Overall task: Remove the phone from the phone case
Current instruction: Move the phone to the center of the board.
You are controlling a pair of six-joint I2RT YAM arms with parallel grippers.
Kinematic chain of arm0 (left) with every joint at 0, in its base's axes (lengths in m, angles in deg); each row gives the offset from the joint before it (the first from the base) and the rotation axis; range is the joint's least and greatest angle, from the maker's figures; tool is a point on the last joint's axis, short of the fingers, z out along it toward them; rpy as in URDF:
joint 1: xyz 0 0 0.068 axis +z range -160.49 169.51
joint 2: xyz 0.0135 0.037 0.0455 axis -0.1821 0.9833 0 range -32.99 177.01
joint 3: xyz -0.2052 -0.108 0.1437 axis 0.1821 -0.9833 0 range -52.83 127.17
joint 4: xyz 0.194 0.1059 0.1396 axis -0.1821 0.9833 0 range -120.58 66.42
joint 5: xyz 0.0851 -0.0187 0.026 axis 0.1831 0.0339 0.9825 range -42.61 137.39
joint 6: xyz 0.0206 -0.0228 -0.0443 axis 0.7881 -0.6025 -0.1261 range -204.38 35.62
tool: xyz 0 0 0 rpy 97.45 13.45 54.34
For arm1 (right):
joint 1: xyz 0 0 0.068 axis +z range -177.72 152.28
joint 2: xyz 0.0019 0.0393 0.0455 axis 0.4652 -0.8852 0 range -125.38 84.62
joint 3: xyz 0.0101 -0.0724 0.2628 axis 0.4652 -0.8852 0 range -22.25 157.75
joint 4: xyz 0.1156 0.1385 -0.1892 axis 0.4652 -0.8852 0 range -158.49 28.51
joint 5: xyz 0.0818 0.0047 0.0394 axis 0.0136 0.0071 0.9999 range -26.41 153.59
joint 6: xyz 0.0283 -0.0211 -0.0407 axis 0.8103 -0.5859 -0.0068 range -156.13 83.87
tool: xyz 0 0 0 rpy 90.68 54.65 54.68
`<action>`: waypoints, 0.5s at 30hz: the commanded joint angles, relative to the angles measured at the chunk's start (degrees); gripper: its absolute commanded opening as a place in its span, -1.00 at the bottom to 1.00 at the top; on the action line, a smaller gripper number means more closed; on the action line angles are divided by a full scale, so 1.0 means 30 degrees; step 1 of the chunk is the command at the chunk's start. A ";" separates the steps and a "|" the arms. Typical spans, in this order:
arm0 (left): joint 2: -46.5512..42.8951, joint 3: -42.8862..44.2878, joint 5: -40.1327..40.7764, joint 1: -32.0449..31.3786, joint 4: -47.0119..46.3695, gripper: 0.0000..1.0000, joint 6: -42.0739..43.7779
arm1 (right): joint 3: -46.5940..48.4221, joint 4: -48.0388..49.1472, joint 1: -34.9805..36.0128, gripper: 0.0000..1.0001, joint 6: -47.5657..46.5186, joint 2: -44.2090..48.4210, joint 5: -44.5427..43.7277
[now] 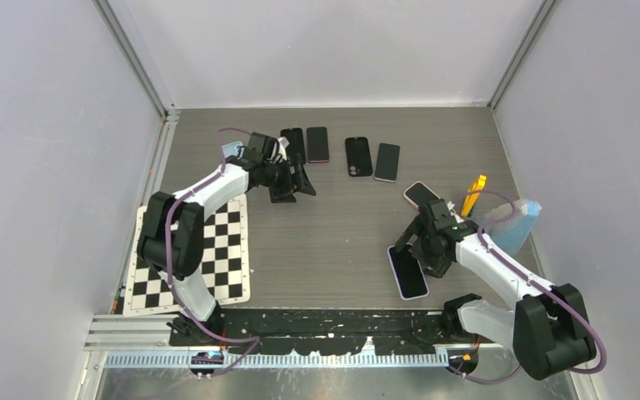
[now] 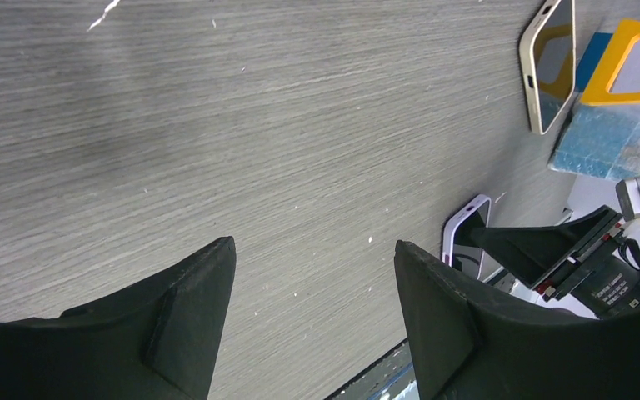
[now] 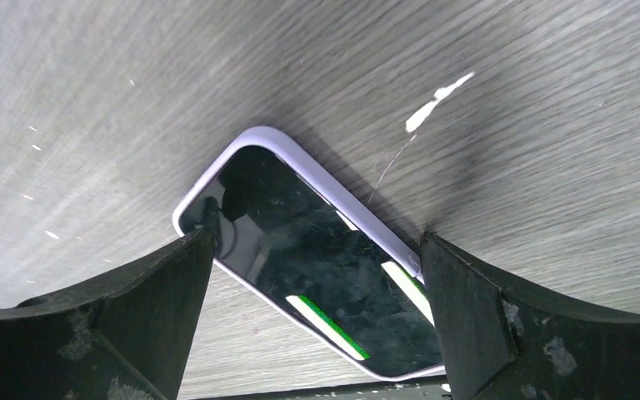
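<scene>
Well right of the checkerboard (image 1: 229,260), the cased phone (image 1: 407,273) lies flat on the counter (image 1: 342,221), our right end effector (image 3: 317,240) spread wide astride it. Our left end effector (image 2: 315,243), also spread, holds nothing, so pinching unbraced could skid it away.

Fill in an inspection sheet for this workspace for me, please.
Surface: grey wood-grain table, with a checkerboard sheet at the left.
Job's things: phone in lilac case, lying flat, screen up, not yet taken out.
Clutter: row of four phones at the far side, beige-edged phone or case, yellow tool, blue bagged item.
End effectors: left end effector open over bare table; right end effector open, straddling the cased phone.
Cables: purple cables along both arms.
Surroundings: white walls, metal frame.
</scene>
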 commanded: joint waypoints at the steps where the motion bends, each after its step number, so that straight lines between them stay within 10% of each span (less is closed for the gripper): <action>1: -0.0714 -0.0486 -0.0184 0.0143 -0.0587 0.43 0.0052 | 0.1063 -0.0842 0.2733 0.99 -0.0365 -0.0569 -0.2341; 15: -0.1947 -0.1783 0.0418 0.0187 -0.0568 0.44 0.0011 | 0.2057 0.0298 0.7732 0.99 -0.3398 -0.2653 -0.3994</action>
